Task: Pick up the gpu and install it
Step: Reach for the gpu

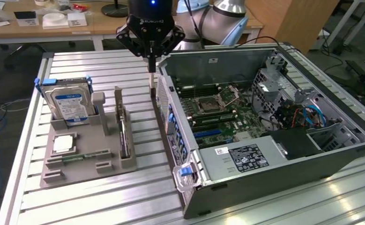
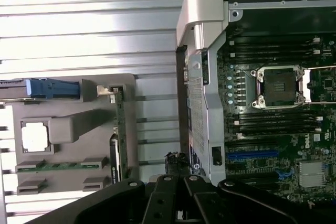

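The gpu (image 1: 124,137) stands on its long edge in a slot of the grey parts holder (image 1: 88,171), green board edge up, between two grey uprights. In the wrist view the gpu (image 2: 117,135) appears edge-on with its black cooler on one face. My gripper (image 1: 152,69) hangs above the table in the gap between the holder and the open computer case (image 1: 276,154), close to the case's rear corner. Its fingers are shut together with nothing between them. In the wrist view the gripper (image 2: 177,165) sits beside the case's rear wall (image 2: 202,93), apart from the gpu.
The holder also carries a hard drive (image 1: 70,104) with a blue-white label, a processor (image 1: 63,144) and a memory stick (image 1: 76,157). The motherboard (image 1: 215,108) lies exposed inside the case, with a blue slot (image 2: 252,155). Desks and cables stand behind the slotted aluminium table (image 1: 107,206).
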`<state>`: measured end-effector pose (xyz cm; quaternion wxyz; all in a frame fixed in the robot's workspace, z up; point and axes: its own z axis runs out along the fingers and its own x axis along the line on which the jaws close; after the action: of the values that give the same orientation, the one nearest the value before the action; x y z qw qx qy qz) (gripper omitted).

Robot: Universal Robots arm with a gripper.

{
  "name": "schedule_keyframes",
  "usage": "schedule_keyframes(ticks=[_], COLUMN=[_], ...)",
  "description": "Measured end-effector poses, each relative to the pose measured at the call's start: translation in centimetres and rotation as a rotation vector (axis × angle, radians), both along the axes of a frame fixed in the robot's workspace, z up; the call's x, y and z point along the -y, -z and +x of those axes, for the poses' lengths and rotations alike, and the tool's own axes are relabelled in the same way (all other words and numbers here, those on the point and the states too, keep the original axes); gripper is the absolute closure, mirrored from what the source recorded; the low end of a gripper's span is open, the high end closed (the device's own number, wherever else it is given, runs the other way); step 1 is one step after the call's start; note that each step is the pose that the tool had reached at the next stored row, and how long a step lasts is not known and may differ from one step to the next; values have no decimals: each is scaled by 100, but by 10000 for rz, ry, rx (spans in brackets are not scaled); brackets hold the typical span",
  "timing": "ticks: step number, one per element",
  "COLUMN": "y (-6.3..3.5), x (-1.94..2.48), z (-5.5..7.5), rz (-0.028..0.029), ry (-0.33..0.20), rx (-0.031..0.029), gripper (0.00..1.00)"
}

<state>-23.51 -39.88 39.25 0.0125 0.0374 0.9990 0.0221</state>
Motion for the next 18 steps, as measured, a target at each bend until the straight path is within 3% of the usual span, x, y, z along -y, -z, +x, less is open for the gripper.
schedule_keyframes(ticks=[18], y=[3], x=[0], z=[-238], rz=[0], ry=[0], rx=[0], gripper=[89])
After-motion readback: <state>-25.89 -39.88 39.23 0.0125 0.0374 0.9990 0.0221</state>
